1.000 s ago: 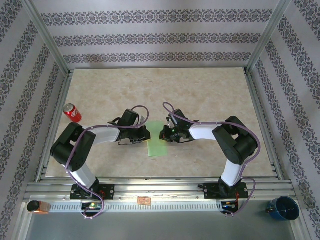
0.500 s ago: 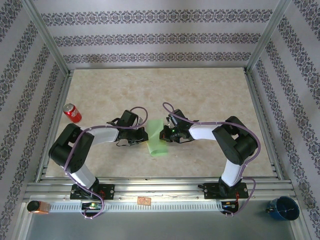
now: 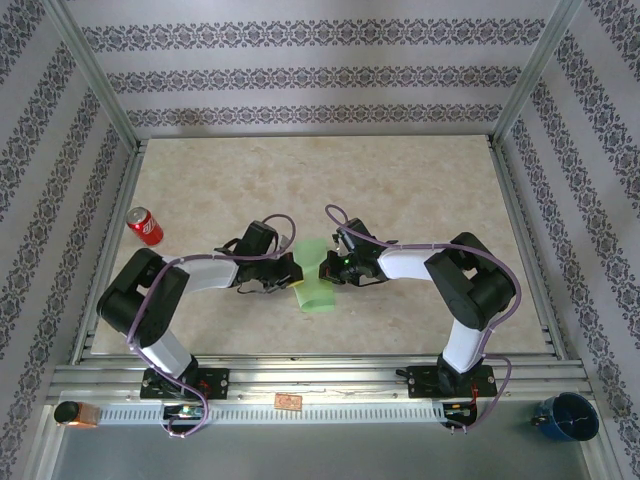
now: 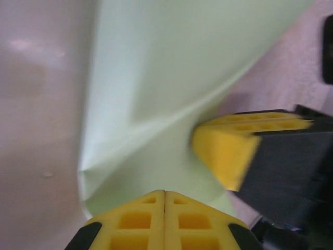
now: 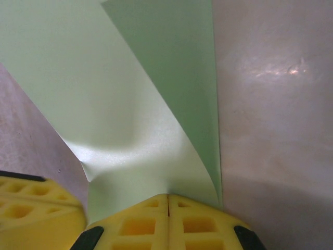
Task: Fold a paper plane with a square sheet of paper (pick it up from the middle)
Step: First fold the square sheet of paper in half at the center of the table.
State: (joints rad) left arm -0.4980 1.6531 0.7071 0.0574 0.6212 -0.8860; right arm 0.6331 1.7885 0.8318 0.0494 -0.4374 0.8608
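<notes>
The square sheet of paper point(image 3: 318, 290) is light green, folded narrow and curled, and lies mid-table between my two grippers. My left gripper point(image 3: 290, 272) is shut on its left edge. In the left wrist view the sheet point(image 4: 156, 78) bulges up from the shut left gripper point(image 4: 165, 192), with a right finger point(image 4: 229, 151) close by. My right gripper point(image 3: 325, 270) is shut on the opposite edge. The right wrist view has the sheet point(image 5: 130, 104) rising from the shut right gripper point(image 5: 167, 197), with a left finger point(image 5: 31, 208) at the lower left. The paper plane is out of view.
A red soda can point(image 3: 146, 226) lies at the table's left edge. A blue cup point(image 3: 568, 416) sits off the table at the near right. Metal frame rails border the table, and patterned walls enclose it.
My left gripper has edged right against the sheet and closed the last small gap. The sheet's near end has shifted slightly right. The right gripper has stayed put.
</notes>
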